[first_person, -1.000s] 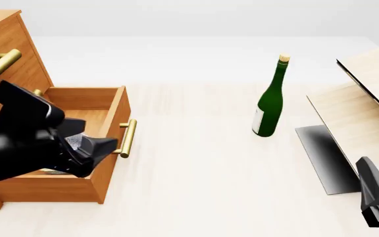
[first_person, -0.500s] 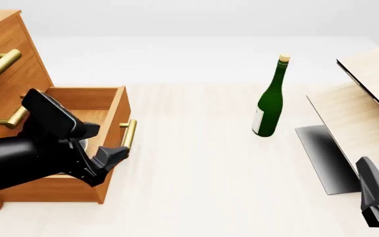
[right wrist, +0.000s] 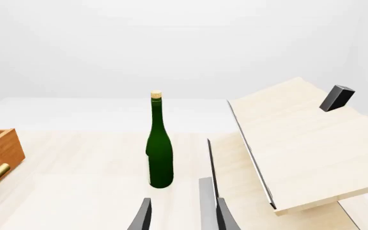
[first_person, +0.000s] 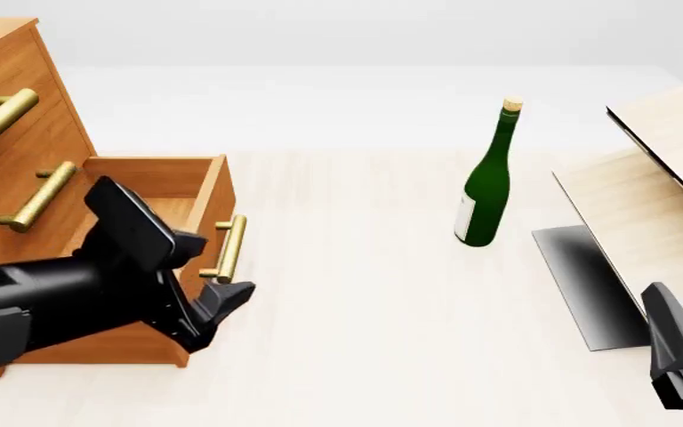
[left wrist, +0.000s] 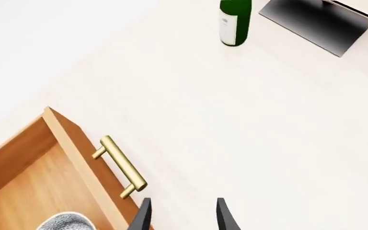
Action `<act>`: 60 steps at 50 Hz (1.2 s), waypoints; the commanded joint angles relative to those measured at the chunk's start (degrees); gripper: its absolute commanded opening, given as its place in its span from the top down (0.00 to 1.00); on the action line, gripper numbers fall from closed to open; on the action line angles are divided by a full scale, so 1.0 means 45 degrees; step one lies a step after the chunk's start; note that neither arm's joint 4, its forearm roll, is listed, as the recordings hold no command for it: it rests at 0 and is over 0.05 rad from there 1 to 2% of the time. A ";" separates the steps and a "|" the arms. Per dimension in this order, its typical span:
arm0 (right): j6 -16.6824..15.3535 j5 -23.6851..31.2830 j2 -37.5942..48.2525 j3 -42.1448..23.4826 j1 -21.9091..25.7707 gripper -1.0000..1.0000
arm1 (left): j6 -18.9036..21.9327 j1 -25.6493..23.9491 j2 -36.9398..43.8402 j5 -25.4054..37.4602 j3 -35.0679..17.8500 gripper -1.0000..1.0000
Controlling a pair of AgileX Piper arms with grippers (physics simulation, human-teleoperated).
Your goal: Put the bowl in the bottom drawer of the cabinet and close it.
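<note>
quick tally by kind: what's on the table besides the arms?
Cabinet: 1
Drawers: 3, with the bottom drawer open
Brass handles: 3 (e.g.)
Bowl: 1, inside the open drawer
Green bottle: 1
Pale wooden boards: 2
Small dark block: 1
Total: 12

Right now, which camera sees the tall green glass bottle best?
The right wrist view: the tall green glass bottle stands whole and large, cork to base. The front view also shows it whole but smaller. The left wrist view cuts off its top.
</note>
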 commanded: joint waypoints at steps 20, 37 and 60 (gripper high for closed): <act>0.0001 -0.0003 0.0006 -0.0003 -0.0004 0.00 | -0.0224 -0.0619 0.1781 -0.1206 0.0541 0.00; 0.0001 -0.0003 0.0006 -0.0003 -0.0004 0.00 | -0.0620 -0.1010 0.2417 -0.1476 0.0476 0.00; 0.0001 -0.0003 0.0006 -0.0003 -0.0004 0.00 | -0.1455 -0.1260 0.4148 -0.2333 0.0463 0.00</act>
